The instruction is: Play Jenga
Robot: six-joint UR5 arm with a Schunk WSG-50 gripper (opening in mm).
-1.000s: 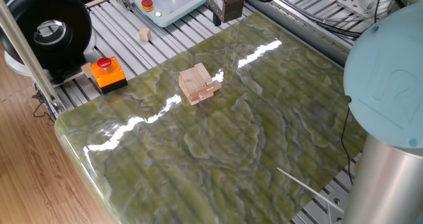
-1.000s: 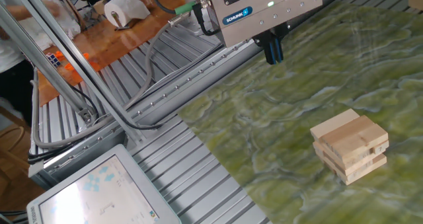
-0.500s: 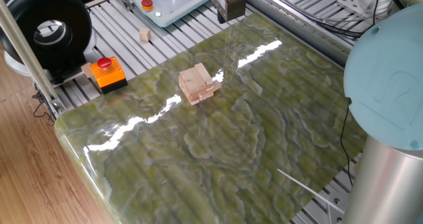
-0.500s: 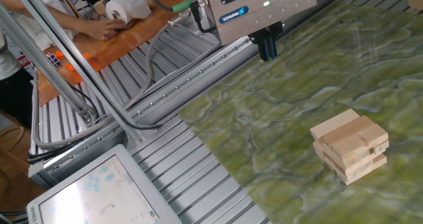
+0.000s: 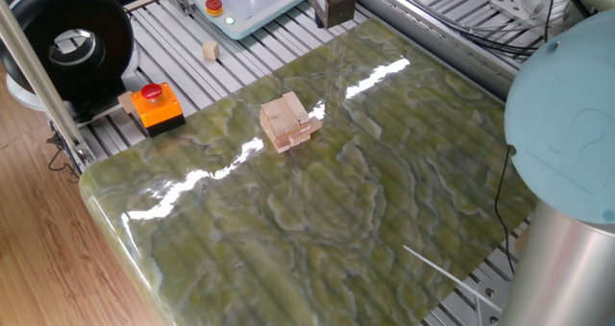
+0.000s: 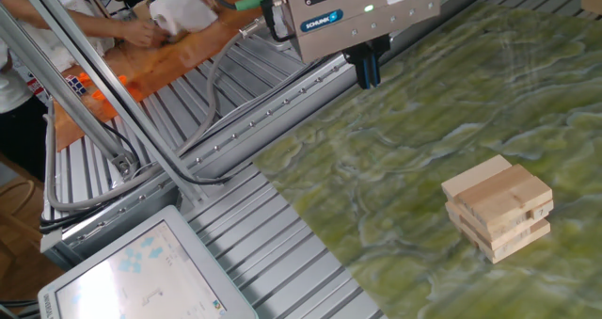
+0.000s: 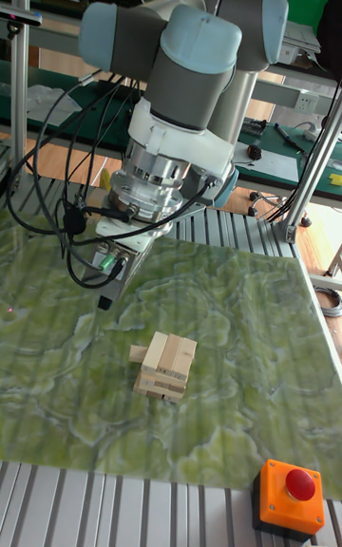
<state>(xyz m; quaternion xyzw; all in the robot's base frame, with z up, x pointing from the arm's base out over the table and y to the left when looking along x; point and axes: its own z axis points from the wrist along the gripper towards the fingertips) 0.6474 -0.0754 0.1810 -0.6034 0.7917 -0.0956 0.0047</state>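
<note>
Hovering our gripper (image 6: pixel 368 71) at the green marbled table's (image 5: pixel 384 201) edge, fingers pressed together and empty, our Jenga stack (image 6: pixel 499 207) standing mid-table, well apart.

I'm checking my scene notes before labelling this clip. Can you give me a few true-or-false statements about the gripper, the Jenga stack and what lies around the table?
1. The gripper holds a wooden bar. False: it holds nothing.
2. The Jenga stack stands on the green marbled table. True.
3. The gripper is touching the stack. False: it hangs apart from it, near the table's edge.
4. An orange box with a red button sits off the marbled top. True.
5. A small wooden cube lies on top of the stack. False: it lies on the metal slats.
</note>
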